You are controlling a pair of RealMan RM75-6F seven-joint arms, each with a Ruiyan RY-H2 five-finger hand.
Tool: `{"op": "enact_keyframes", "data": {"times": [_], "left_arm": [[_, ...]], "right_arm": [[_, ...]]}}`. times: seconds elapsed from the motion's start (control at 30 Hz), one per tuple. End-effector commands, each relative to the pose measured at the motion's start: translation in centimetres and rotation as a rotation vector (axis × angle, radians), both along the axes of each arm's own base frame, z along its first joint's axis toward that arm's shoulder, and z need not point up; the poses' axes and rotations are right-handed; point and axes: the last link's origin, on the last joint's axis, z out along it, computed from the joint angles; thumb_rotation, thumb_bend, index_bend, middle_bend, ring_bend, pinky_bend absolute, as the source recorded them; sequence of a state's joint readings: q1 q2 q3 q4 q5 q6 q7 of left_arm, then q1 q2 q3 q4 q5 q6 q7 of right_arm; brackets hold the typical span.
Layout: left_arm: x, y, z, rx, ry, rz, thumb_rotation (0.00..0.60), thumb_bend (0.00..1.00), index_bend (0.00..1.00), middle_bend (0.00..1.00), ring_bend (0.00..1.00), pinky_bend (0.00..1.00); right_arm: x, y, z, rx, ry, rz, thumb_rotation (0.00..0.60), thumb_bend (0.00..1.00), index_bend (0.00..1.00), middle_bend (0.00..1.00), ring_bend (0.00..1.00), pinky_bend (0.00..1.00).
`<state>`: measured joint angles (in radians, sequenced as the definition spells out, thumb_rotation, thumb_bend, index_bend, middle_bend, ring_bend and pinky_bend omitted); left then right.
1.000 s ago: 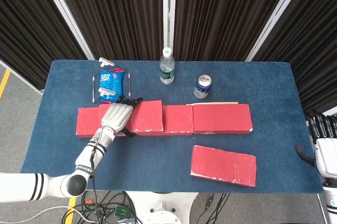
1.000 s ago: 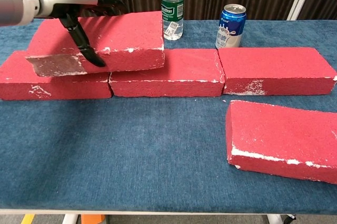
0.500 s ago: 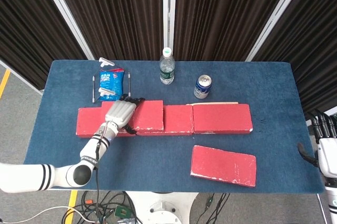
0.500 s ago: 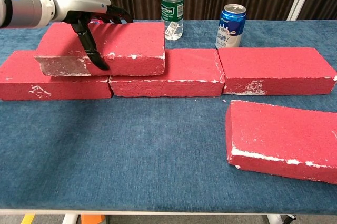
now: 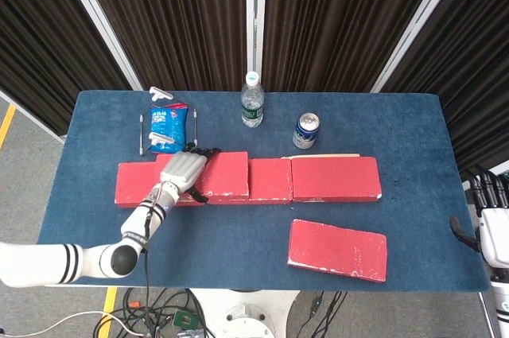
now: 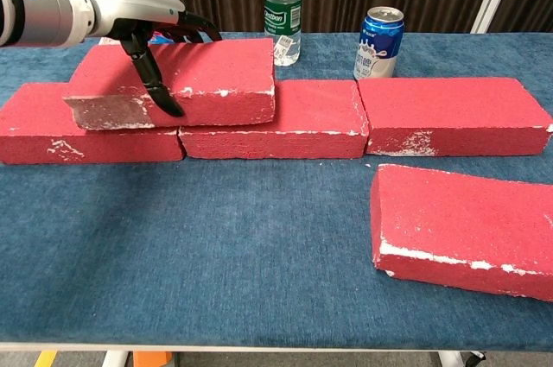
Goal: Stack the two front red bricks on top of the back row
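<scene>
Three red bricks form the back row: left (image 6: 34,129), middle (image 6: 294,121) and right (image 6: 449,112). A fourth red brick (image 6: 216,73) lies flat on top, straddling the left and middle ones. My left hand (image 6: 143,30) grips this top brick around its middle, thumb down the front face and fingers over the back; it also shows in the head view (image 5: 181,172). The other front brick (image 6: 467,224) lies alone on the cloth at front right (image 5: 338,249). My right hand (image 5: 493,223) hangs off the table's right edge, fingers apart and holding nothing.
A water bottle (image 5: 252,101) and a blue can (image 5: 306,130) stand just behind the row. A blue snack bag (image 5: 167,126) and a white clip (image 5: 161,94) lie at back left. The blue cloth table (image 5: 238,235) extends in front of the row.
The held brick went from tilted to lying flat on the back row and shifted slightly right. My left hand moved with it. The right hand barely moved.
</scene>
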<state>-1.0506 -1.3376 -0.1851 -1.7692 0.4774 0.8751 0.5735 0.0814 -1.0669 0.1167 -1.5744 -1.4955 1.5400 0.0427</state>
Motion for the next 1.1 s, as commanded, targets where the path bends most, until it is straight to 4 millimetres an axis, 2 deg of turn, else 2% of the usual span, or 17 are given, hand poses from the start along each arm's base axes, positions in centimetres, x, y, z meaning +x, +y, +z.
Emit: {"op": "enact_keyframes", "data": {"times": [0.03,1.1], "left_arm": [[0.0,0.1,0.0,0.0,0.003,-0.003,0.6,0.0,0.1,0.21,0.19,0.0],[0.0,0.4,-1.0,-0.019,0.028,-0.018,0.6,0.0,0.1,0.21,0.19,0.0]], "right_arm": [[0.0,0.0,0.0,-0.001,0.0,-0.002,0.6,0.27,0.0,0.0,0.0,0.0],[0.3,-0.1,-0.9,0.039,0.009,0.001,0.6,0.27,0.0,0.0,0.0,0.0]]}}
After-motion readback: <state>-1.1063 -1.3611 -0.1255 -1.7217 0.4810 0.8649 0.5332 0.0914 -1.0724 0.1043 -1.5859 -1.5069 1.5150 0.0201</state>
